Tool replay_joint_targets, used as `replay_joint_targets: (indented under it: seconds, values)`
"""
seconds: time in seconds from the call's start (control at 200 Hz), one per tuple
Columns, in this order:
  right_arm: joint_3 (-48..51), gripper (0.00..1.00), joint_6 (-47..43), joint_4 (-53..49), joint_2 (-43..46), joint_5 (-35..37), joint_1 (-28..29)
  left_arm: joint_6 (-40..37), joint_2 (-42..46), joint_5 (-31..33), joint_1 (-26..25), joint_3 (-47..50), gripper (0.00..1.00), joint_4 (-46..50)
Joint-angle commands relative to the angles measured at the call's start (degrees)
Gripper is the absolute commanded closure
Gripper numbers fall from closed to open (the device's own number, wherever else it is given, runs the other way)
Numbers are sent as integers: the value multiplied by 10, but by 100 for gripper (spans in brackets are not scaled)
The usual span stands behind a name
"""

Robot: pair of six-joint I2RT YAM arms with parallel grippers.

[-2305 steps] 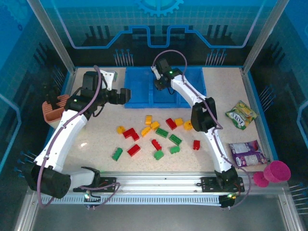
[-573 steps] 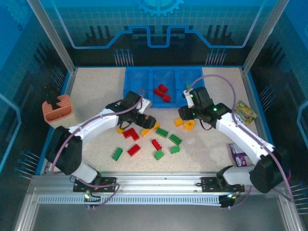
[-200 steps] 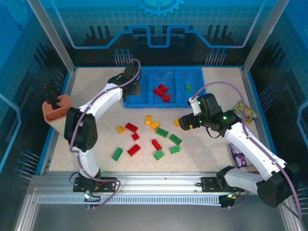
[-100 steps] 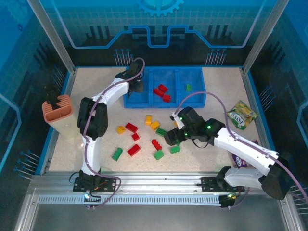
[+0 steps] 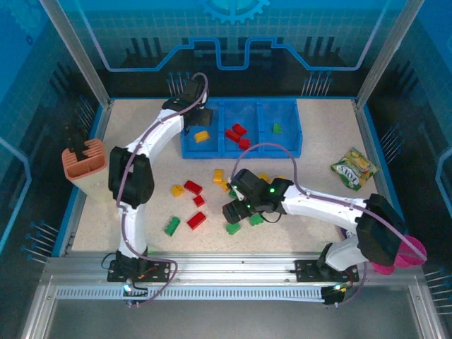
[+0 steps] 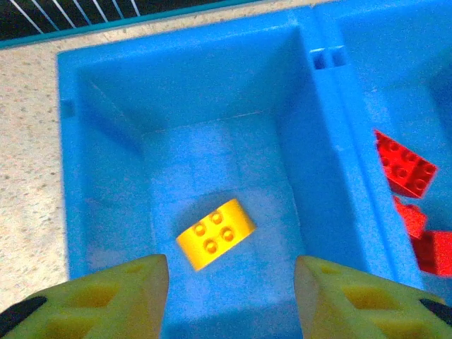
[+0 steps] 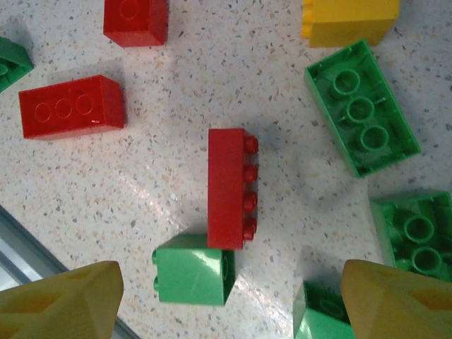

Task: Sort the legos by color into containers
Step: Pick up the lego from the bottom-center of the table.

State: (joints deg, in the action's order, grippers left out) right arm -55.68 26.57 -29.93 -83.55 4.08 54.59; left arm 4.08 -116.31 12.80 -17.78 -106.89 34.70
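Stretching left arm to far blue plastic three-compartment tray (image 5: 240, 152), holding left gripper (image 6: 229, 267) parted and empty over yellow-orange studded brick (image 6: 215, 234) lying in left compartment. Bending right arm low mid-table, spreading right gripper (image 7: 229, 282) wide above red brick (image 7: 227, 187). Noting in wrist view: studs facing sideways, green brick (image 7: 192, 268) just beside.

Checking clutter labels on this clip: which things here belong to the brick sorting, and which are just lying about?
Part of the job:
- small red, green and yellow studded plastic bricks
- blue plastic three-compartment tray

Just lying about:
- salmon-pink ribbed holder
- green-yellow crinkly snack packet
- magenta plastic cup
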Motion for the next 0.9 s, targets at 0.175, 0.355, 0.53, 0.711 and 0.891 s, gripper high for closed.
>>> replay_joint_targets:
  seconds: [0.175, 0.355, 0.53, 0.711, 0.891]
  values:
    - [-61, 19, -18, 10, -90, 13, 10, -13, 277, -15, 5, 135, 43, 51]
    - [-91, 27, -29, -3, -155, 21, 21, -19, 427, 25, 6, 226, 40, 89]
    - [-118, 41, -33, -30, -209, 42, 24, -30, 514, 54, 6, 265, 38, 133]
    - [-138, 59, -34, -57, -245, 62, 24, -45, 544, 78, 12, 286, 36, 151]
    - [-166, 72, -53, -95, -225, 84, 24, -53, 555, 74, 24, 312, 36, 141]
